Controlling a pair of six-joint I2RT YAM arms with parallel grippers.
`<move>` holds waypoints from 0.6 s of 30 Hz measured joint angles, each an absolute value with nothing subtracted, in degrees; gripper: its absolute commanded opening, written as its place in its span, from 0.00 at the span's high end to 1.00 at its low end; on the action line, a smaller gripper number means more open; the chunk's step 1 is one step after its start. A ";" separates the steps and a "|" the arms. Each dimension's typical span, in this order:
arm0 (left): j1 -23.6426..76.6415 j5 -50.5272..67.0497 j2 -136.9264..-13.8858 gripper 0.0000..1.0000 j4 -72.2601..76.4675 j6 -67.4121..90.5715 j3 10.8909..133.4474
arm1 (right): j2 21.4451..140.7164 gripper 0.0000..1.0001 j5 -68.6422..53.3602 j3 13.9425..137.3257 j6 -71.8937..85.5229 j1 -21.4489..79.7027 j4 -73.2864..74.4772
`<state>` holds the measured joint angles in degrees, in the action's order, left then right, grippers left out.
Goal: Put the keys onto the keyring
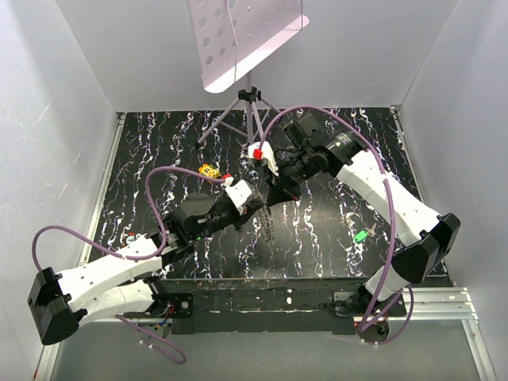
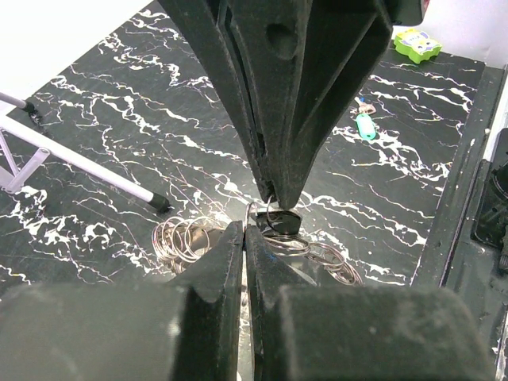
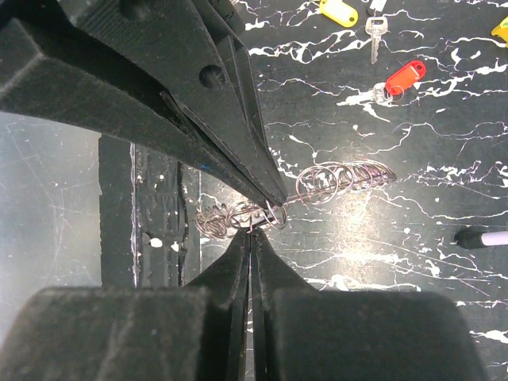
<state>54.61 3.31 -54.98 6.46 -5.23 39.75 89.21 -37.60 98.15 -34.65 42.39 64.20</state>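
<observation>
Left gripper [image 2: 244, 238] and right gripper [image 3: 250, 238] are both pinching their jaws together on the keyring [image 3: 341, 178], which is hanging just in front of the tripod [image 1: 251, 119]. I'm guessing any uneven pull is risking it slipping out.

A robotics lab cell: plain white walls [image 1: 48, 119] box in a black marbled table [image 1: 317, 238] (tripod [image 1: 251, 99] at the back).

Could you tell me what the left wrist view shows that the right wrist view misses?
Left wrist only: a green-headed silver key and a chunky yellow-green block. Right wrist only: a yellow-headed key, a red-headed key and a plain silver key. Both: the keyring of linked silver wire loops, with the shut left gripper and right gripper meeting at it.
</observation>
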 measured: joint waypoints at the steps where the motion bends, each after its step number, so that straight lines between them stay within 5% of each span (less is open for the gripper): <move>1: 54.61 3.29 -54.98 1.00 6.46 -5.23 39.72 | 89.32 0.99 -37.58 98.15 -34.41 42.46 64.10; 18: 54.61 2.20 -54.98 1.00 6.46 -5.02 39.72 | 89.41 0.99 -33.98 97.67 -29.93 43.20 60.73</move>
